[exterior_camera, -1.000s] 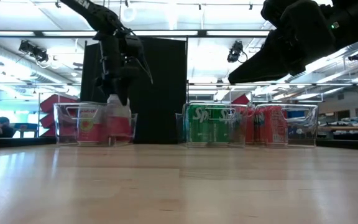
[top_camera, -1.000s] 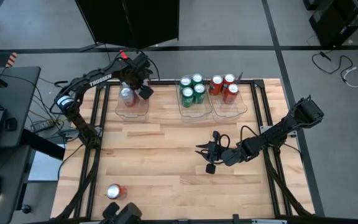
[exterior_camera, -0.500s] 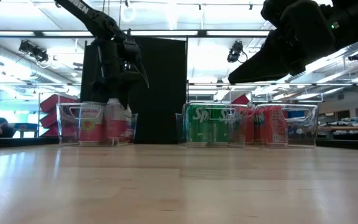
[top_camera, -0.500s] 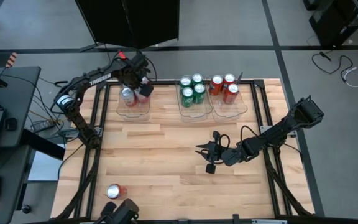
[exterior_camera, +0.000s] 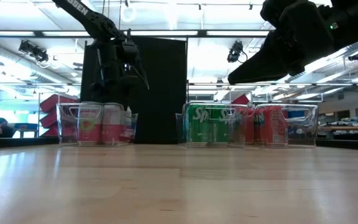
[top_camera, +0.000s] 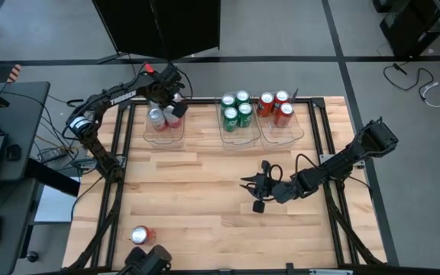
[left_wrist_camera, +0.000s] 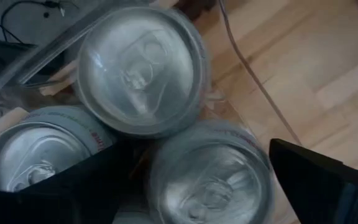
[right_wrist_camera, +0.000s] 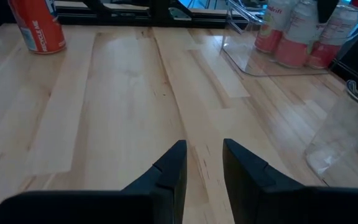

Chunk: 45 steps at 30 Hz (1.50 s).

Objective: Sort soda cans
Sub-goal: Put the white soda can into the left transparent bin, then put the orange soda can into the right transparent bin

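Pale wooden slats make up the surface [top_camera: 205, 198], framed by black rails. Nearest the front edge, well apart from the clear plastic bins [top_camera: 241, 131] at the back, a lone red soda can [top_camera: 140, 235] stands upright. Between that can and the bins, the right gripper [top_camera: 252, 195] hovers low over bare wood, its fingers [right_wrist_camera: 169, 168] narrowly parted and holding nothing. Along the far edge, the bins sit in a row: the one on the right holds red cans [top_camera: 275, 107], the middle one green cans [top_camera: 237, 110], and the left one four silver-white cans [left_wrist_camera: 142, 68] with silver tops, packed touching each other. The left gripper [top_camera: 171, 103] hangs directly over that left bin, its jaws spread wide on either side of one of the silver-white cans without gripping it.
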Tool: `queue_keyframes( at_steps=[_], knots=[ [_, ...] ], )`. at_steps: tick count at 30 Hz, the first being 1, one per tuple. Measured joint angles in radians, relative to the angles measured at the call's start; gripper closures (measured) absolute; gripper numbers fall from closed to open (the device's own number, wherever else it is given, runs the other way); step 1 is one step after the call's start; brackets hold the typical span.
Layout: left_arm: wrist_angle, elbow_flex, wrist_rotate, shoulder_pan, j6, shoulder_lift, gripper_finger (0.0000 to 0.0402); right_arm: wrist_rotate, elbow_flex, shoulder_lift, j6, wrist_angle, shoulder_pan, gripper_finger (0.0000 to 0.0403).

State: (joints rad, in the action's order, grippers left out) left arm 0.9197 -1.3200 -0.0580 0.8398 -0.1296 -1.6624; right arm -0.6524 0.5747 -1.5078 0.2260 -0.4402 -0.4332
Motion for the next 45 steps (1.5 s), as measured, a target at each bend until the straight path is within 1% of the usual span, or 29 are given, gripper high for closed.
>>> queue_keyframes(
  at_steps=[1, 2, 6, 9, 13, 16, 22, 27, 30, 33, 35, 38, 45],
  knots=[
    [0.001, -0.004, -0.001, 0.001, 0.005, 0.001, 0.0019, 0.000, 0.000, 0.000, 0.000, 0.000, 0.001, 0.0313],
    [0.008, -0.005, -0.001, 0.001, 0.014, 0.002, 0.0023, 0.000, 0.000, 0.000, 0.000, 0.000, 0.002, 0.0313],
    [0.011, -0.013, -0.003, -0.003, 0.022, 0.000, 0.0058, 0.000, 0.000, 0.000, 0.000, 0.000, 0.002, 0.0313],
    [0.012, -0.013, 0.002, -0.003, 0.022, 0.000, 0.0071, 0.000, 0.000, 0.000, 0.000, 0.000, 0.002, 0.0313],
    [0.023, -0.015, 0.002, -0.003, 0.040, 0.001, 0.0073, 0.000, 0.000, 0.000, 0.000, 0.000, 0.002, 0.0313],
    [0.065, -0.040, -0.001, -0.003, 0.049, 0.001, 0.0070, 0.000, 0.000, 0.000, 0.000, 0.000, 0.002, 0.0313],
    [0.163, -0.131, -0.028, -0.004, 0.051, 0.002, 0.0069, 0.000, 0.000, 0.000, 0.000, 0.000, 0.002, 0.0313],
    [0.249, -0.197, -0.031, -0.021, 0.054, 0.002, 0.0070, 0.000, 0.000, 0.000, 0.000, 0.000, 0.002, 0.0313],
    [0.301, -0.227, -0.031, -0.048, 0.098, 0.003, 0.0079, 0.000, 0.000, 0.000, 0.000, 0.000, 0.003, 0.0313],
    [0.351, -0.246, -0.031, -0.091, 0.148, 0.003, 0.0101, 0.000, 0.000, 0.000, 0.000, 0.000, 0.003, 0.0313],
    [0.383, -0.261, -0.030, -0.132, 0.181, 0.003, 0.0125, 0.000, 0.000, 0.000, 0.000, 0.000, 0.003, 0.0313],
    [0.434, -0.287, -0.030, -0.196, 0.204, 0.003, 0.0170, 0.000, 0.000, 0.000, 0.000, 0.000, 0.003, 0.0313],
    [0.566, -0.351, -0.029, -0.329, 0.205, 0.003, 0.0282, 0.000, 0.000, 0.000, 0.000, -0.001, 0.003, 0.0313]
  ],
)
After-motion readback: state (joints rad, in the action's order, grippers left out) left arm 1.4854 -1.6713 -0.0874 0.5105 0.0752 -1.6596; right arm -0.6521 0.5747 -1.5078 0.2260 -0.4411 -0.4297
